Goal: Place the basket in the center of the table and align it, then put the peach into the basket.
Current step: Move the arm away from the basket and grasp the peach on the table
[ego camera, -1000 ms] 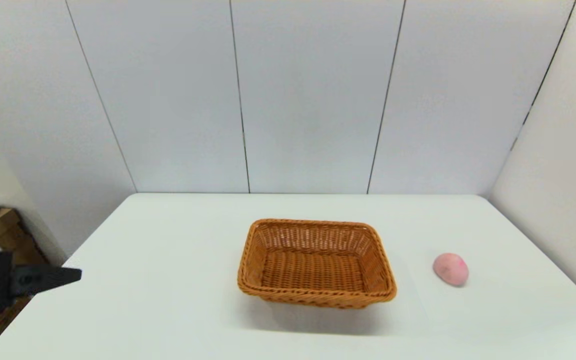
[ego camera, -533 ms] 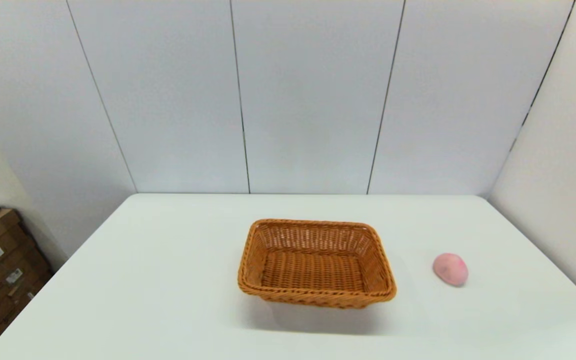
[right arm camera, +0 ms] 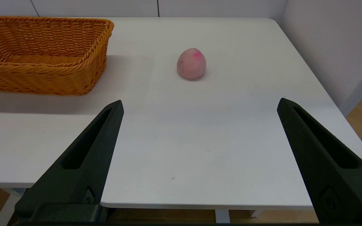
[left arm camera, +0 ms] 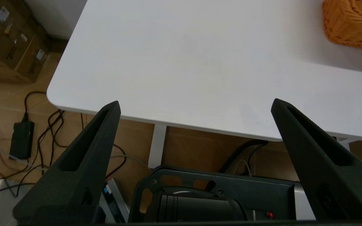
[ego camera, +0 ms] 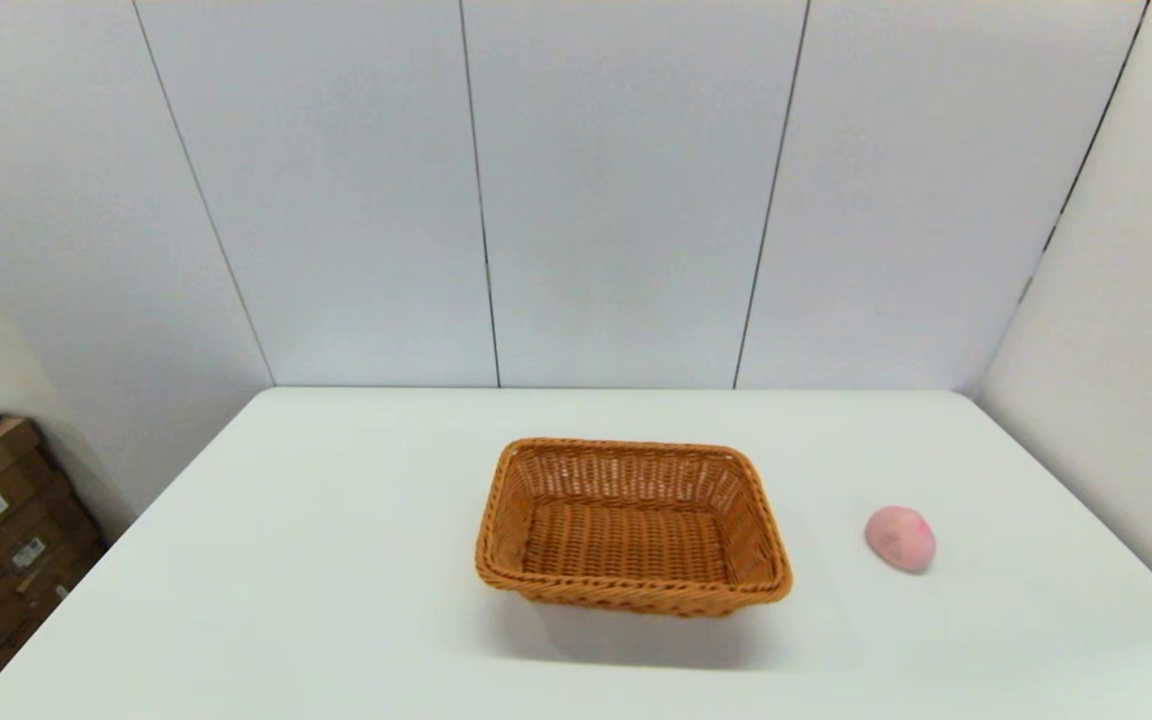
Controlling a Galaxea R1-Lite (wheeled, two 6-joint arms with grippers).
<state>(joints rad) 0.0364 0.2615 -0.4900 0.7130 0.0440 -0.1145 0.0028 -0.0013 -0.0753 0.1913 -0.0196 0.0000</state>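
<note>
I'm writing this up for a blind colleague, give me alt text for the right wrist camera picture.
A pink peach sits alone on a white table, apart from an empty orange wicker basket. The right gripper is open, its two black fingers spread wide near the table's front edge, holding nothing.

My left end effector point(left arm camera: 194, 105) has two long matte-black tapered fingers, each with a slot-shaped recess. Behind them I see a black perforated bracket and a small red light. My right end effector point(right arm camera: 200, 105) looks identical.
</note>
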